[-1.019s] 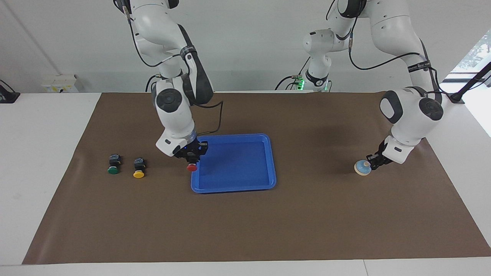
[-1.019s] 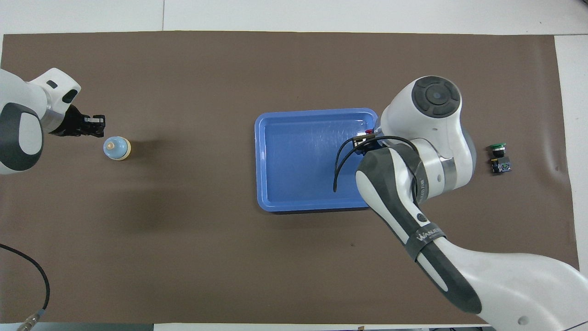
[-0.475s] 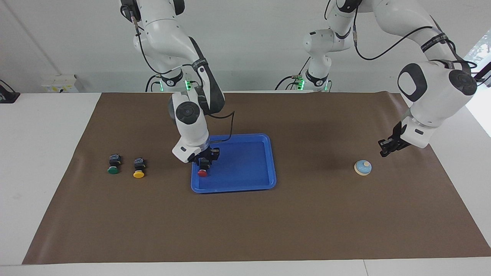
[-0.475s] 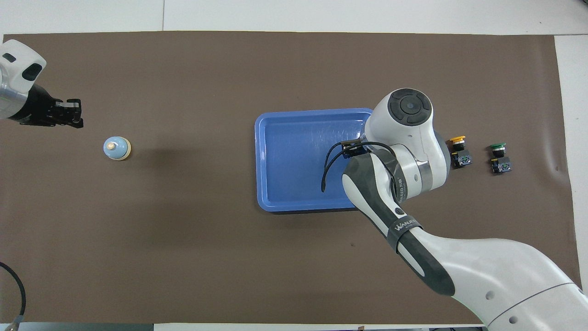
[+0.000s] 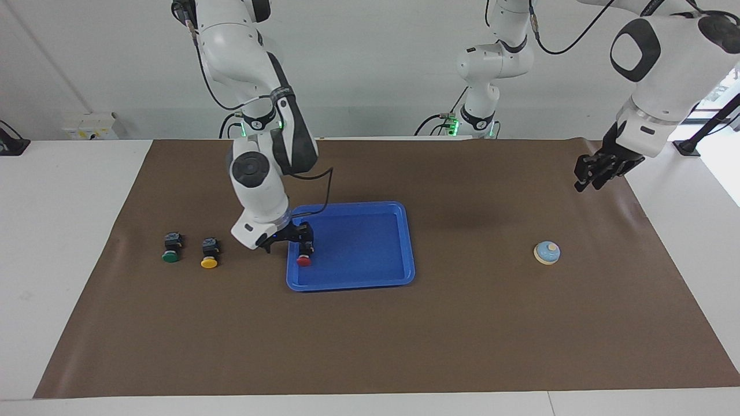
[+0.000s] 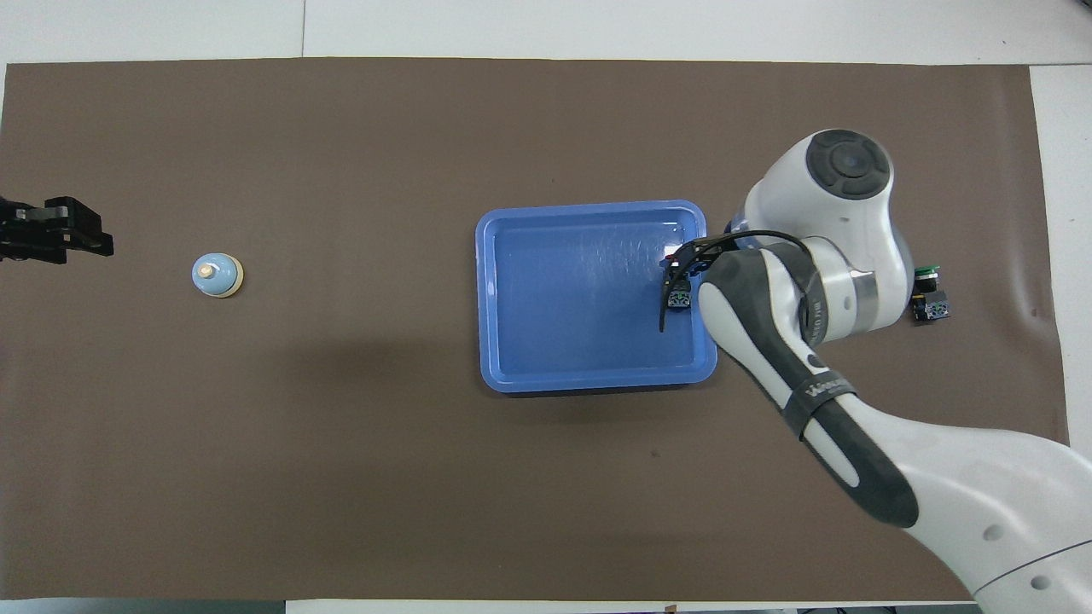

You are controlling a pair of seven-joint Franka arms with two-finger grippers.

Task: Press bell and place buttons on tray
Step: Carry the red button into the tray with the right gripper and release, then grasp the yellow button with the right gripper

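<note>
The red button [image 5: 304, 257] lies in the blue tray [image 5: 358, 278] at its edge toward the right arm's end; its black body shows in the overhead view [image 6: 680, 298]. My right gripper [image 5: 289, 242] is open, low over that tray rim, right beside the red button. The yellow button [image 5: 209, 255] and green button [image 5: 171, 250] lie on the mat toward the right arm's end. The bell [image 5: 546, 253] stands toward the left arm's end. My left gripper [image 5: 591, 173] is partly open, raised well above the mat, away from the bell.
A brown mat [image 5: 404, 346] covers the table. In the overhead view my right arm covers the yellow button; the green button [image 6: 926, 290], the tray [image 6: 580, 341], the bell [image 6: 217, 275] and my left gripper [image 6: 68, 237] show.
My right gripper set the red button down in the tray, let go and drew back toward the rim. My left gripper rose off the bell and pulled back toward the robots.
</note>
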